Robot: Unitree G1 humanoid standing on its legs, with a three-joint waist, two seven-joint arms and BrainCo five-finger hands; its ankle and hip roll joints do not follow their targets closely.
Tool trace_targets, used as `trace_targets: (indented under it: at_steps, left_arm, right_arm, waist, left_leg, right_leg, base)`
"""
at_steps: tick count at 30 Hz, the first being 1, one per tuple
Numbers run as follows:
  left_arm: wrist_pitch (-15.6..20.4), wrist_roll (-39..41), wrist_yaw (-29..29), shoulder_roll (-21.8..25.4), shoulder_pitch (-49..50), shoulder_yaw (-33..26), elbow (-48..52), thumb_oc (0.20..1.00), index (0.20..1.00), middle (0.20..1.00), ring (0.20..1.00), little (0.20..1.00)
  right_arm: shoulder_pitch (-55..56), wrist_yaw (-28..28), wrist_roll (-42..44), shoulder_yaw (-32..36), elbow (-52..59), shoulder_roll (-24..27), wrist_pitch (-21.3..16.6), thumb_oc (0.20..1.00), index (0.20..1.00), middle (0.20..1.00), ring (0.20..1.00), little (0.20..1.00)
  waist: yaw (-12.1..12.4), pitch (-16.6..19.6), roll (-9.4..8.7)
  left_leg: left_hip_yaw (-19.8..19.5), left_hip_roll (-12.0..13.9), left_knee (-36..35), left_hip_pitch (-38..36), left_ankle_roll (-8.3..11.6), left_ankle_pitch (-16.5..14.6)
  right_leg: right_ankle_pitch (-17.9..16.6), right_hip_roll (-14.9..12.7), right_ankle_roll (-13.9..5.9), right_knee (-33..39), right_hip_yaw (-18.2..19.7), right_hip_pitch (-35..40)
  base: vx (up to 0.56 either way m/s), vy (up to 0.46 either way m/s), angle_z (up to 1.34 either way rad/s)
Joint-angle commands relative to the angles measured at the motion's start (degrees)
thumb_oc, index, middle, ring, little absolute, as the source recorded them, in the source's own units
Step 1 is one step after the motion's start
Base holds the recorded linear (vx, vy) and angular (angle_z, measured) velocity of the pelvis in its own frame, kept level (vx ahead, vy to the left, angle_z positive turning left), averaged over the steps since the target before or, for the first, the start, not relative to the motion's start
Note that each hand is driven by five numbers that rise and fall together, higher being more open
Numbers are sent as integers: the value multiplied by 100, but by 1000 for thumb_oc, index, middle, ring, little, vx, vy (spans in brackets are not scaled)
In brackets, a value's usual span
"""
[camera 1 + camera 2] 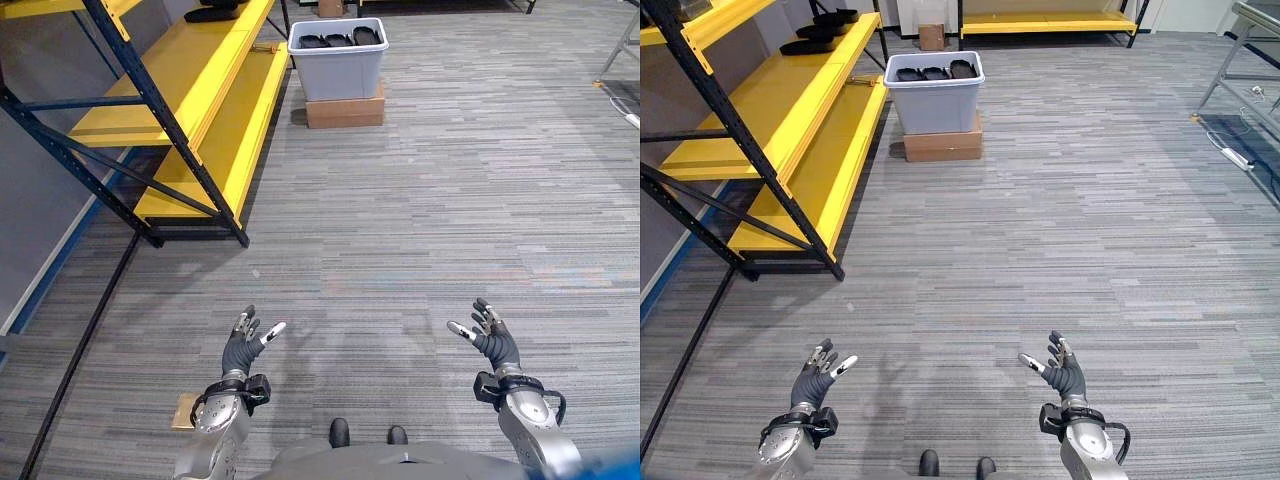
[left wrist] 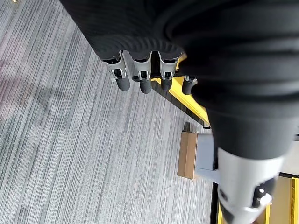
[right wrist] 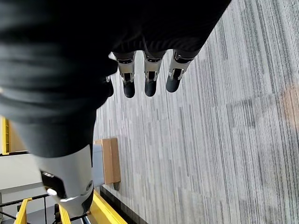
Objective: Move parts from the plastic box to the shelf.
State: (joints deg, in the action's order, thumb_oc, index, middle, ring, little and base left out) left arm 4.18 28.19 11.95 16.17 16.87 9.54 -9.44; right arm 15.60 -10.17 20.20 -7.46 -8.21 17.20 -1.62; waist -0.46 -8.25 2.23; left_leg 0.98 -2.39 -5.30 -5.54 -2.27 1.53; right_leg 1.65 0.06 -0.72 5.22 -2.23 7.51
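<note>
Ahead, the dark parts (image 1: 338, 40) lie side by side inside the grey plastic box (image 1: 338, 68), which rests on a flat cardboard carton (image 1: 345, 108) on the carpeted floor (image 1: 450, 200), just beside the far end of the yellow shelf (image 1: 160, 90). A few similar dark parts (image 1: 820, 32) already sit on the shelf's upper board, near the box. Both hands are well apart from the box: the left hand (image 1: 243, 343) and the right hand (image 1: 490, 335) are raised low in the head views with fingers relaxed and spread, holding nothing; the wrist views show the same straight fingers (image 2: 142, 74) and (image 3: 150, 74) over bare carpet. Judged from this layout, the step in hand is the approach, with no part yet picked up; the next move calls for walking forward to the box and lowering a hand over its rim. Open carpet between robot and box gives free passage. The blue shelf upright (image 1: 150, 110) and its diagonal braces on the left are the edges to keep clear of; a small tan piece (image 1: 185, 411) lies on the floor by the left arm.
</note>
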Motion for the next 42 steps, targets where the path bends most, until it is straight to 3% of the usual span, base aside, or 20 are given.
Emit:
trace_targets:
  at_steps: [1, 33, 42]
  left_arm:
    - [192, 66, -44, 124, -131, -121, 214, 1000, 1000, 1000, 1000, 1000]
    - [119, 40, -150, 165, -105, -108, 229, 1000, 1000, 1000, 1000, 1000]
    - [113, 66, -104, 184, -199, -81, 199, 1000, 1000, 1000, 1000, 1000]
  right_arm:
    - [7, 38, 158, -80, 449, 136, -198, 1000, 1000, 1000, 1000, 1000]
    - [2, 99, 165, -80, 438, 160, -117, 1000, 1000, 1000, 1000, 1000]
    - [-55, 49, 200, -55, 460, 187, -132, 1000, 1000, 1000, 1000, 1000]
  waist:
    - [46, 128, -151]
    - [58, 71, -168]
    - [19, 23, -151]
  left_leg:
    - [-206, 642, 30, -33, 570, -41]
    - [-184, 639, 30, -79, 568, -94]
    - [-253, 697, 30, -44, 586, -78]
  right_leg:
    - [-495, -553, -733, -22, -3, -218]
    - [-472, -558, -748, -22, -5, -201]
    - [-411, -506, -643, -48, -40, -197]
  base:
    - [0, 0, 0]
    - [0, 0, 0]
    - [5, -12, 1]
